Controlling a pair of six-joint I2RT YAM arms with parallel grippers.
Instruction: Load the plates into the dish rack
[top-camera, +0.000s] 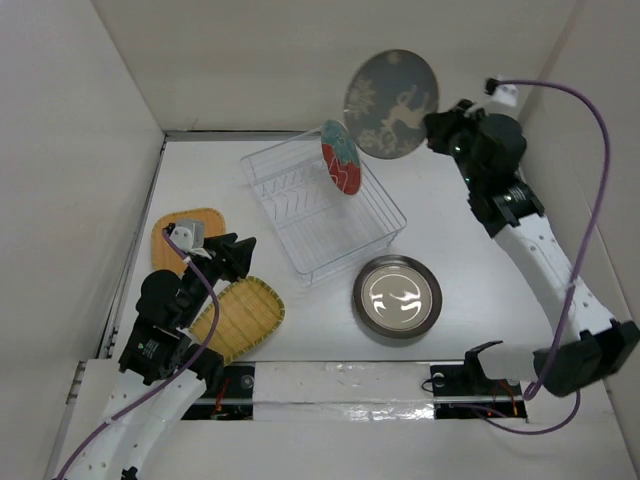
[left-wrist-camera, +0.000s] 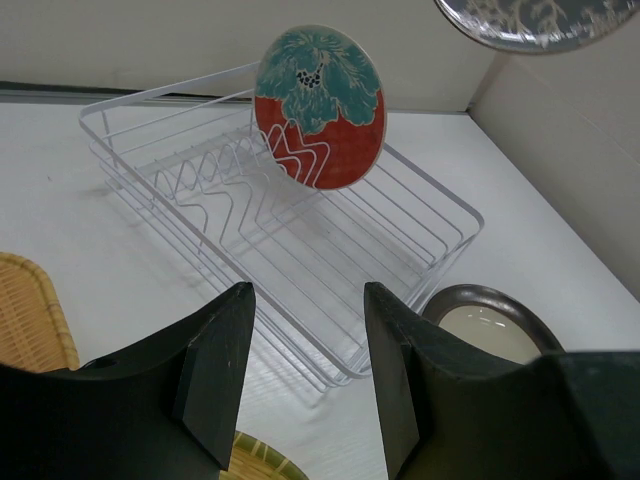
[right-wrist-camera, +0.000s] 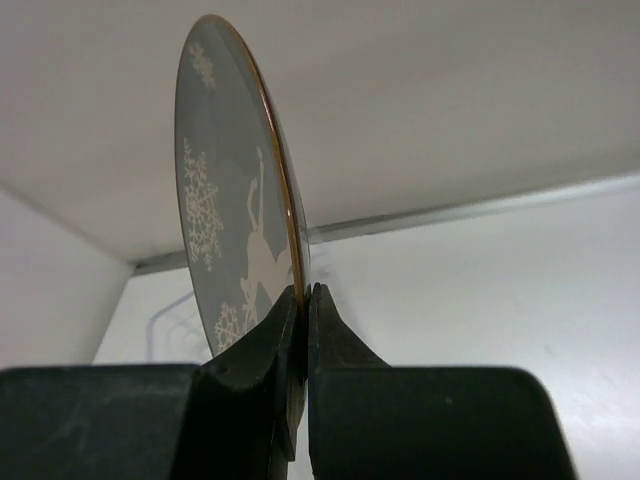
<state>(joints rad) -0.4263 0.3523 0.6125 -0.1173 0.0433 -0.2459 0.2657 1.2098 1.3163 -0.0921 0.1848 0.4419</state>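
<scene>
The clear dish rack (top-camera: 372, 205) lies mid-table, also in the left wrist view (left-wrist-camera: 440, 200). The red-and-teal plate (top-camera: 341, 157) stands upright in its far end (left-wrist-camera: 320, 105). My right gripper (top-camera: 432, 128) is shut on the rim of the dark grey deer plate (top-camera: 391, 104), held in the air above and behind the rack (right-wrist-camera: 225, 200). The shiny dark metallic plate (top-camera: 397, 296) lies flat in front of the rack. The yellow woven plate (top-camera: 240, 318) and orange woven plate (top-camera: 175, 228) lie at the left. My left gripper (left-wrist-camera: 305, 300) is open and empty above them.
White walls close in the table at the left, back and right. A taped strip runs along the near edge (top-camera: 340, 380). A purple cable (top-camera: 590, 170) hangs beside the right arm.
</scene>
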